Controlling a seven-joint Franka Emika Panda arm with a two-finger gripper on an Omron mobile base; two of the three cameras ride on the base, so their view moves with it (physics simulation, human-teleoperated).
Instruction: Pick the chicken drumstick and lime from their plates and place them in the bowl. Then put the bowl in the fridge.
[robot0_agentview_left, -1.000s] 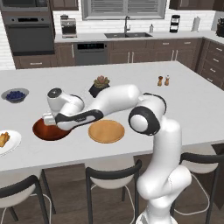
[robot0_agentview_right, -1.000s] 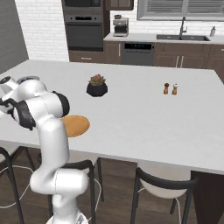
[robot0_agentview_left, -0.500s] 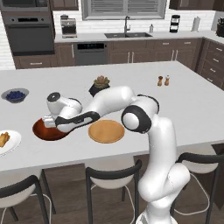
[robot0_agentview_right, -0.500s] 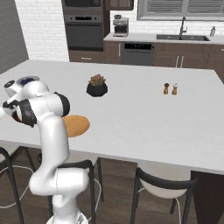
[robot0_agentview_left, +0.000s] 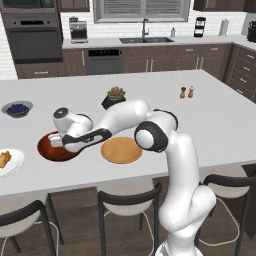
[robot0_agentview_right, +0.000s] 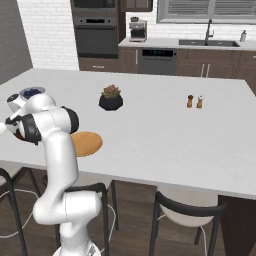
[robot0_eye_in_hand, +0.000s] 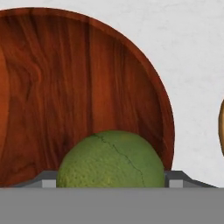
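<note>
A white worktop (robot0_agentview_left: 220, 120) stood over dark stools (robot0_agentview_left: 125, 200); at twelve o'clock, dark cabinets (robot0_agentview_left: 165, 57), a wall oven (robot0_agentview_left: 32, 42) and a window (robot0_agentview_left: 140, 9).

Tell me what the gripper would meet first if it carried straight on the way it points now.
Most likely the bowl: the gripper points down into it with the lime between its fingers, so the lime would touch the wood first. How far above the bowl it sits is unclear.

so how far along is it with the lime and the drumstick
Done: the lime is off the wooden plate, which lies bare. In hand: the gripper hangs over the bowl with the lime between its jaws, either held or just let go. Left: the chicken drumstick sits on the white plate; the bowl is on the counter, not in any fridge.
</note>
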